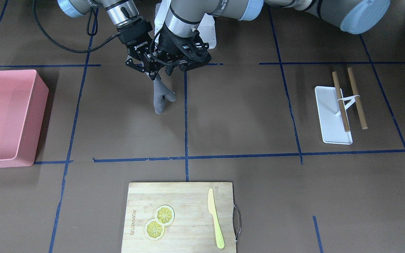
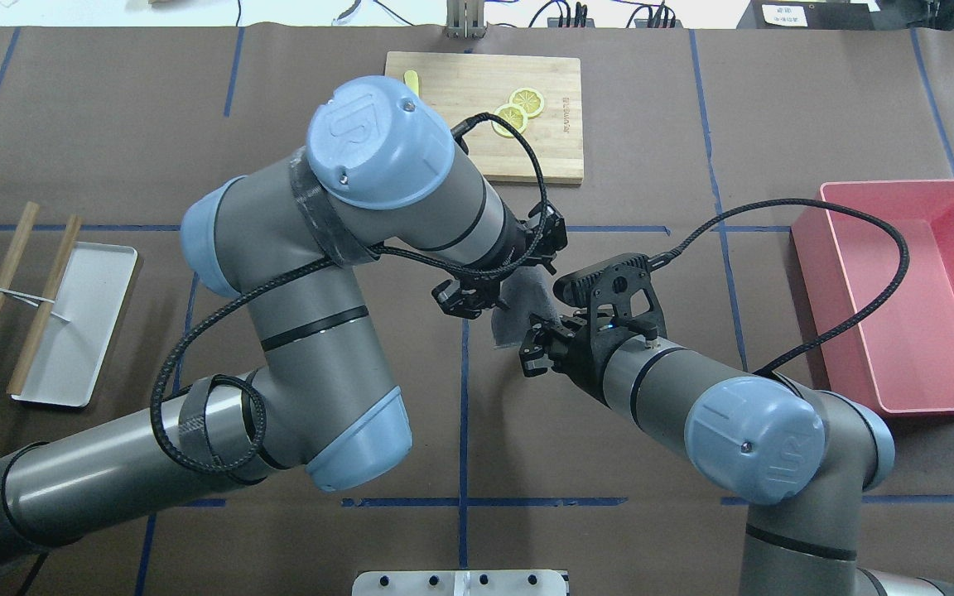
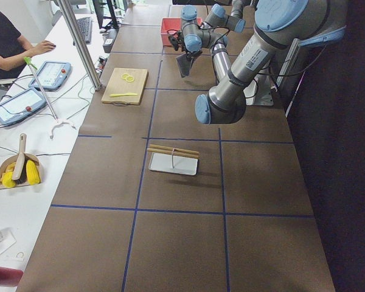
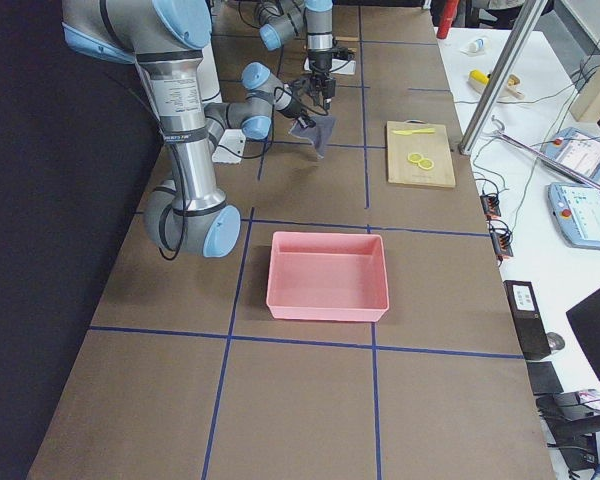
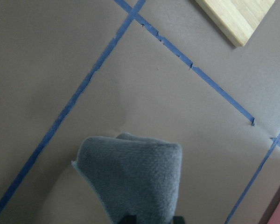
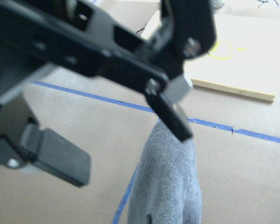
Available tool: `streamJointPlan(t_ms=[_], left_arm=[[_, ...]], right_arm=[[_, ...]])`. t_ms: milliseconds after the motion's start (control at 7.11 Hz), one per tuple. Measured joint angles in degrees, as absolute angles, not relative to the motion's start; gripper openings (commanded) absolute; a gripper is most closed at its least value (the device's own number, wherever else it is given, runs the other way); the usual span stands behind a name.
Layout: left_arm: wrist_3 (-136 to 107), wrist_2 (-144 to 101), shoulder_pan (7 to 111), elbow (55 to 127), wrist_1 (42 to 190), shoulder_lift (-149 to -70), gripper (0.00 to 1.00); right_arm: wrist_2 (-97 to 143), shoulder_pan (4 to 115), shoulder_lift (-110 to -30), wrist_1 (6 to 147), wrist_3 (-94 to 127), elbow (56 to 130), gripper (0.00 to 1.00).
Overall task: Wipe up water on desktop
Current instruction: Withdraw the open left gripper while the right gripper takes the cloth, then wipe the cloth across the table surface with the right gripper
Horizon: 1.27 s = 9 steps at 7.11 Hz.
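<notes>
A grey cloth (image 1: 160,100) hangs above the dark-brown desktop (image 1: 241,112) near its middle tape cross. My left gripper (image 1: 170,69) points down at a slant over it. In the left wrist view the cloth (image 5: 135,177) hangs near its open fingertips. My right gripper (image 1: 152,72) reaches in at a slant beside the cloth's top, with its fingers closed on the cloth. The right wrist view shows the cloth (image 6: 168,186) hanging under a finger of the left gripper. The cloth also shows in the overhead view (image 2: 518,314). I can make out no water on the desktop.
A pink bin (image 1: 9,119) stands on my right side. A bamboo cutting board (image 1: 188,196) with lemon slices and a yellow knife lies at the far edge. A white tray (image 1: 330,123) with two wooden sticks lies on my left side.
</notes>
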<state>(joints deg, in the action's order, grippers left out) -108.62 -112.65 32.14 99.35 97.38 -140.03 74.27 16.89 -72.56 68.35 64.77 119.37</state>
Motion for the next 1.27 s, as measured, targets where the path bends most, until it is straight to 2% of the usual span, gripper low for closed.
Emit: streamJointPlan(t_ms=[281,563,844,985,1267], left_arm=[[-104.04,-112.76,35.61,104.23,97.32,-134.62,0.76],[-97.32,-112.91,39.26,108.59,97.21,-128.19,0.76],[-93.39,-113.2,43.85,109.8,97.17,-124.78,0.76],[-91.27,-113.26,45.79,109.96,97.14,-123.29,0.77],[-86.58,-113.31,47.69,109.97,96.82,-121.61,0.77]], right_arm=[[76.85,17.68,-74.41,78.27,73.92,123.2,0.0],[85.77,22.43,-81.79,82.73,74.87,126.61,0.0],[93.88,26.97,-88.66,83.02,71.6,127.97,0.0],[95.85,27.48,-89.29,83.0,70.18,127.25,0.0],[98.59,25.8,-81.08,83.52,70.92,120.79,0.0]])
